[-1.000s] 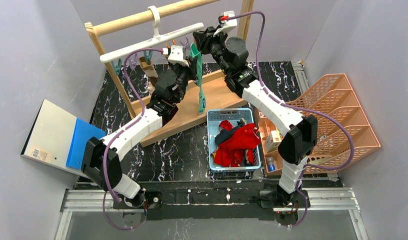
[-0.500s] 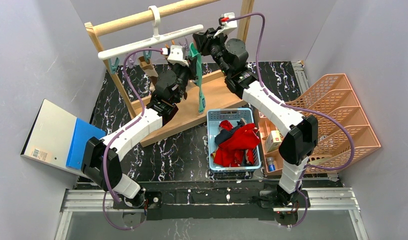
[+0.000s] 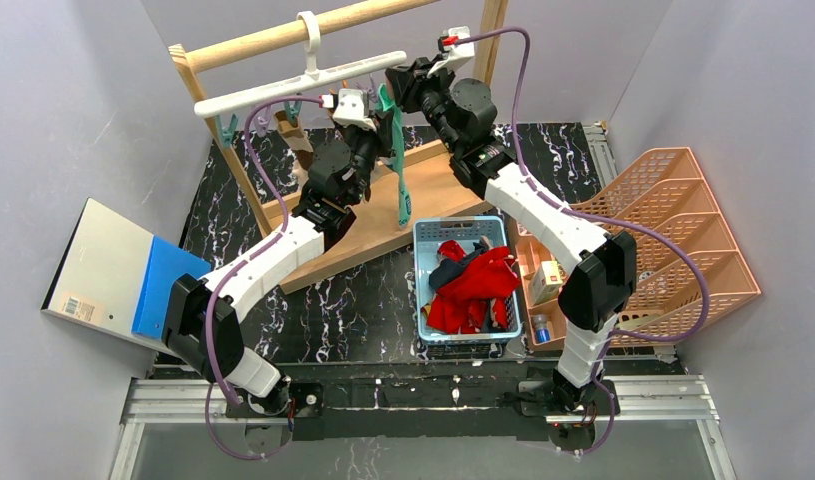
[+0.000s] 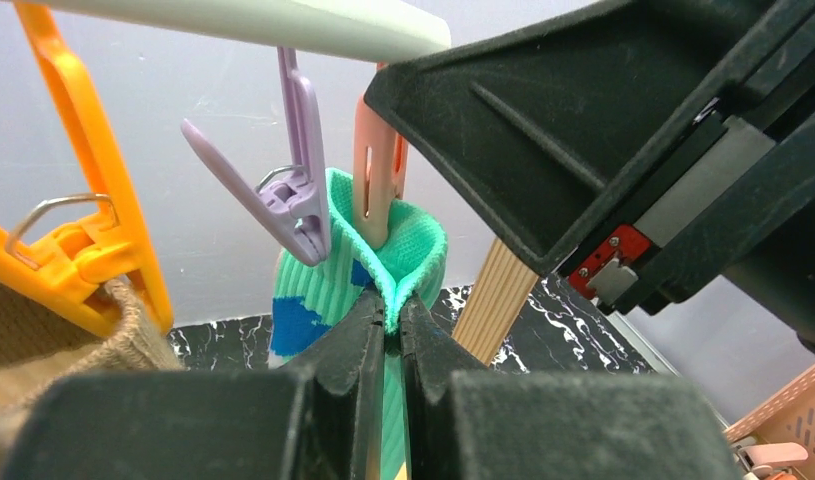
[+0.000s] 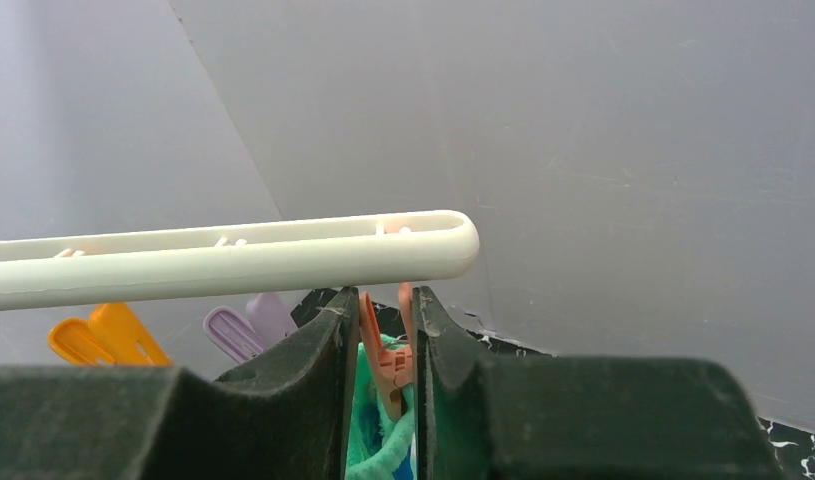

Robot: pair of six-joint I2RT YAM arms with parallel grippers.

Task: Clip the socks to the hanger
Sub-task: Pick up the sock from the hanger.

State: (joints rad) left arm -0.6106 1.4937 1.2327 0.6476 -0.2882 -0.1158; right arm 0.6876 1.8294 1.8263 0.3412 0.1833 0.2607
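Left fingers (image 4: 368, 335): closed tight on the folded cuff of the teal sock (image 4: 318, 285), pinching the fold from below. The cuff is raised to the pink clip (image 4: 376, 170), whose lower end dips into the cuff's opening. Cannot tell if it bites the cloth.

Right fingers (image 5: 338, 350): part closed, one on each side of that pink clip's (image 5: 385, 355) upper end, gripping it. They sit just under the end of the white hanger (image 5: 233, 260).

Next along the bar: purple clip (image 4: 298, 205), its tip against the cuff's ribbing. Contact uncertain. Then the orange clip (image 4: 93, 230), with beige knit cloth (image 4: 63, 340) under it.

From above: the teal sock (image 3: 398, 160) hangs long from the hanger's (image 3: 283, 92) right end, between the two wrists. The hanger's hook is over the round wooden rail (image 3: 273, 36).

Near the right arm, a blue basket (image 3: 420, 290) stands on the dark marbled surface (image 3: 353, 300), holding more socks (image 3: 473, 290), red and dark ones.
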